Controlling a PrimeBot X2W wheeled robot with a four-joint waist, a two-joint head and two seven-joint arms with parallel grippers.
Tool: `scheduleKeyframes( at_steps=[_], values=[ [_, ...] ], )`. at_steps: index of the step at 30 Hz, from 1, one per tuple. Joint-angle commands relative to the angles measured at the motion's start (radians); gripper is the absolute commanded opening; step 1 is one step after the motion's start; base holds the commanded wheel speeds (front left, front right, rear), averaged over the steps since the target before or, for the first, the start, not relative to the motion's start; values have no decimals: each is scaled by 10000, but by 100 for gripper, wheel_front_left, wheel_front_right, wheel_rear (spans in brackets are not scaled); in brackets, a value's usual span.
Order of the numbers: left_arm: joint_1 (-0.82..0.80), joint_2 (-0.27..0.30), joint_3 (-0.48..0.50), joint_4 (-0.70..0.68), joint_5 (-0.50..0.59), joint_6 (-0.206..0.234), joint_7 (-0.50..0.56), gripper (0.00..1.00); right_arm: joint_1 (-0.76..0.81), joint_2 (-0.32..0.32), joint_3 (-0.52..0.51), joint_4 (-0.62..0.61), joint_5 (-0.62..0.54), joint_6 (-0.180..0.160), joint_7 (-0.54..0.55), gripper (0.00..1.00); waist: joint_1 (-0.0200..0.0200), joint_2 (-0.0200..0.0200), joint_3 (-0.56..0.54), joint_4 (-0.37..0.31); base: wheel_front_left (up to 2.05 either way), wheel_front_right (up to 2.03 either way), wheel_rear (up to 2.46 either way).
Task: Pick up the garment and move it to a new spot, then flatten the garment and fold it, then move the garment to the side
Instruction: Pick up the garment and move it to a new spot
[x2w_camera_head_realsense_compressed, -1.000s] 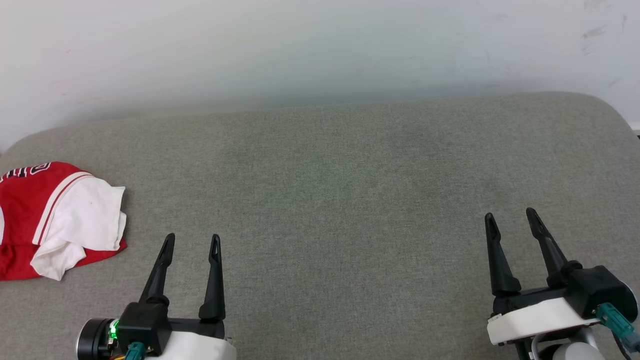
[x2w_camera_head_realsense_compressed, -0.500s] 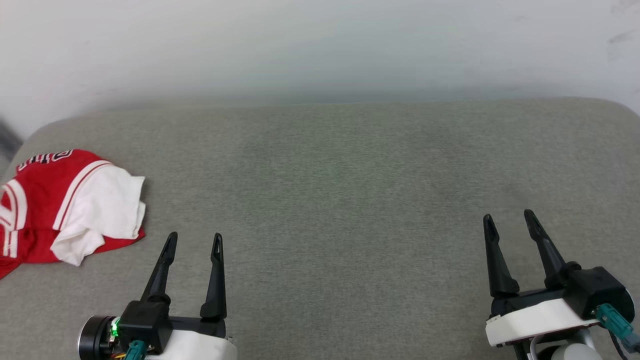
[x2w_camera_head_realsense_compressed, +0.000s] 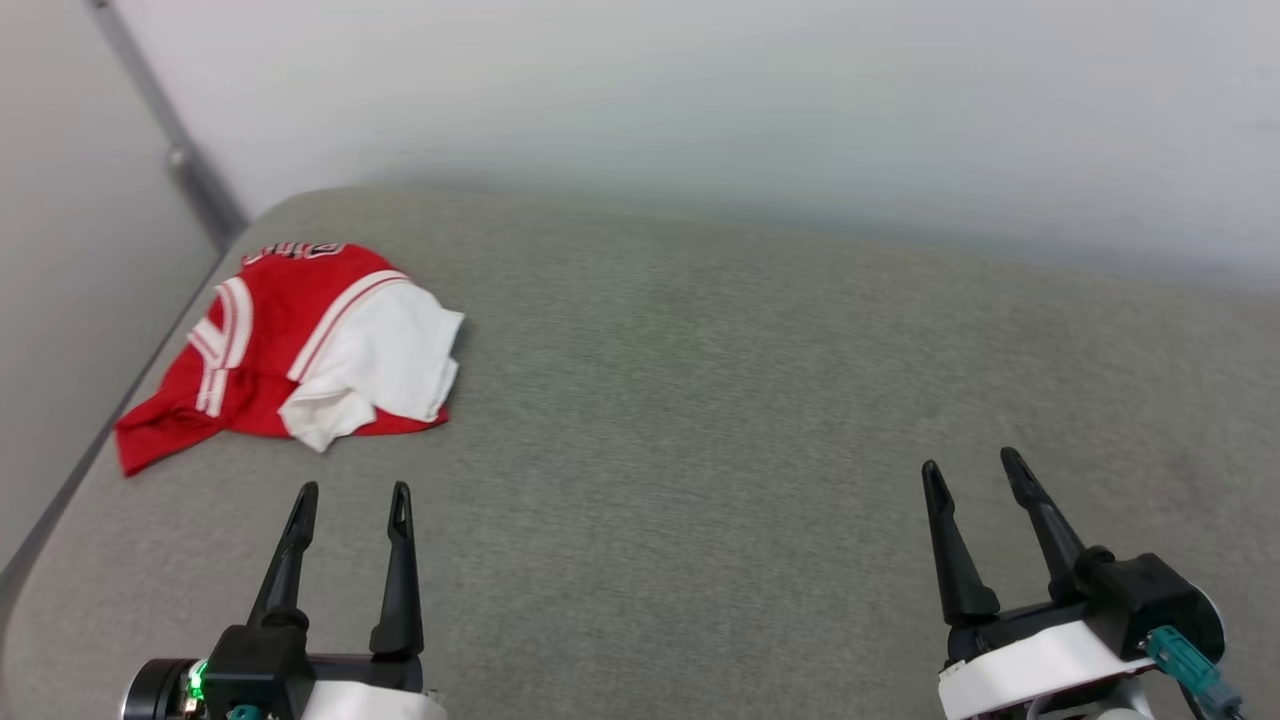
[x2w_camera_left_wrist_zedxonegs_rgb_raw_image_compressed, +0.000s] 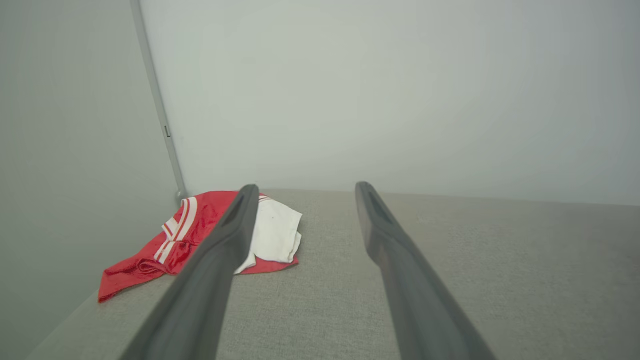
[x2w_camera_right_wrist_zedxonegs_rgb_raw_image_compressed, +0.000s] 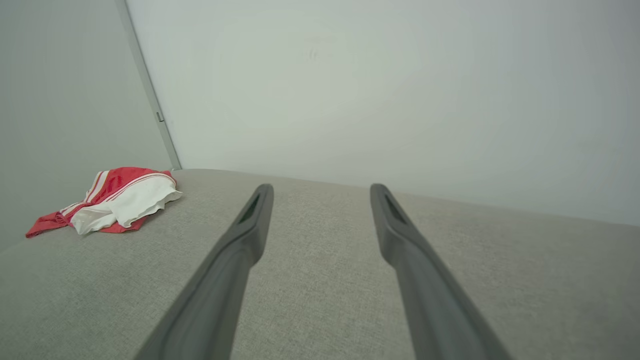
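Far left on the grey cloth table (x2w_camera_head_realsense_compressed: 700, 450) lies the crumpled red-and-white jersey shirt (x2w_camera_head_realsense_compressed: 300, 350). The head turned, so it all shows. The left gripper (x2w_camera_head_realsense_compressed: 353, 490) and right gripper (x2w_camera_head_realsense_compressed: 971, 462) are spread, empty, ready to grab.

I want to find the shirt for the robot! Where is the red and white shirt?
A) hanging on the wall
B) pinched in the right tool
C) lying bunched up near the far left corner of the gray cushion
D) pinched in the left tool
C: the shirt lies crumpled on the gray cushion near its far left corner, apart from the open left tool and right tool.
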Motion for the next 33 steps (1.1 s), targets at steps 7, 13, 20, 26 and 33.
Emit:
scheduleKeyframes(
  at_steps=[7, 13, 20, 26, 33],
  values=[
    [472, -14, 183, -112, 130, -28, -26, 100, 230, -7, 386, 78, 169, -3, -21, 100, 0, 0, -455, 1488, 0, 0, 0],
    [683, -14, 184, -158, 195, -75, -26, 100, 335, -7, 619, 150, 299, -3, -21, 100, 0, 0, -576, 2069, 0, 0, 0],
    [834, -16, 106, -147, 164, 18, -26, 100, 357, -7, 847, 215, 342, -3, -21, 100, 0, 0, -618, 2343, 0, 0, 0],
    [908, -14, 20, -224, 273, 66, -26, 100, 168, -5, 975, 267, 299, -3, -21, 100, 0, 0, -602, 2393, 0, 0, 0],
    [802, -15, 115, -244, 223, 65, -26, 100, 200, -5, 916, 162, 318, -3, -21, 100, 0, 0, -560, 2305, 0, 0, 0]
  ],
)
